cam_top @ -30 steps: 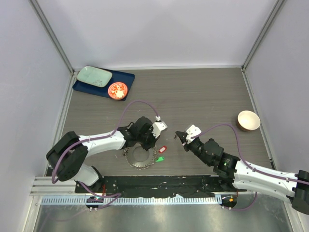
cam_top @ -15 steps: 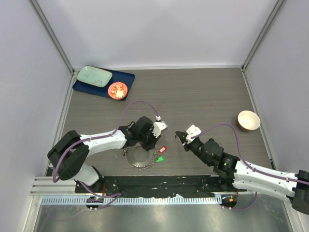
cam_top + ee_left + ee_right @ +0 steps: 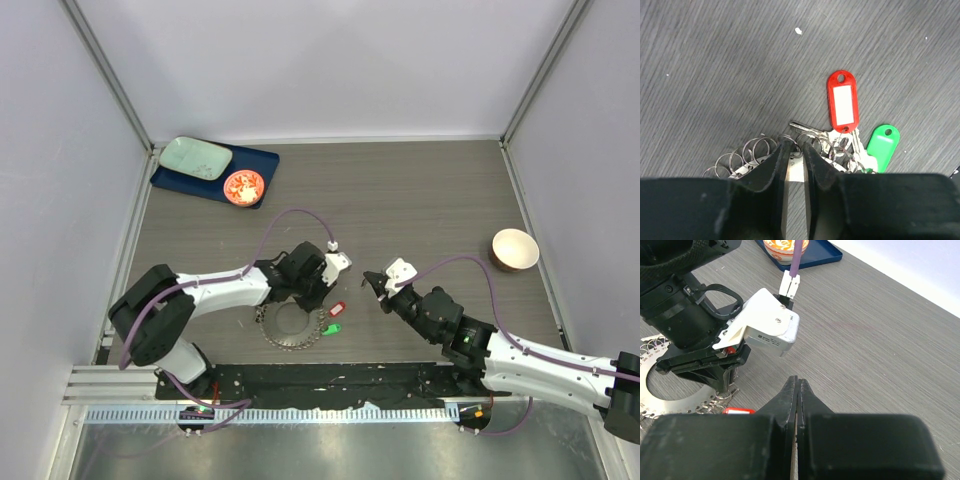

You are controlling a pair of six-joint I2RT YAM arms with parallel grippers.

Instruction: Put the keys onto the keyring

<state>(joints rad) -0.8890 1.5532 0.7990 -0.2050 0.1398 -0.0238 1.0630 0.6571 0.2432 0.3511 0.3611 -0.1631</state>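
Left gripper nearly closed on the keyring rim, can't tell if it's pinching, red key and green key just ahead-right of tips, right gripper shut, empty; next probably needs one tag pinched for threading.

Your top camera looks down on the whole table from high. Left wrist peers steeply down, close; right wrist looks low across. All share the keyring.

Shiny metal keys bear glossy plastic tags (red, green) on matt table.
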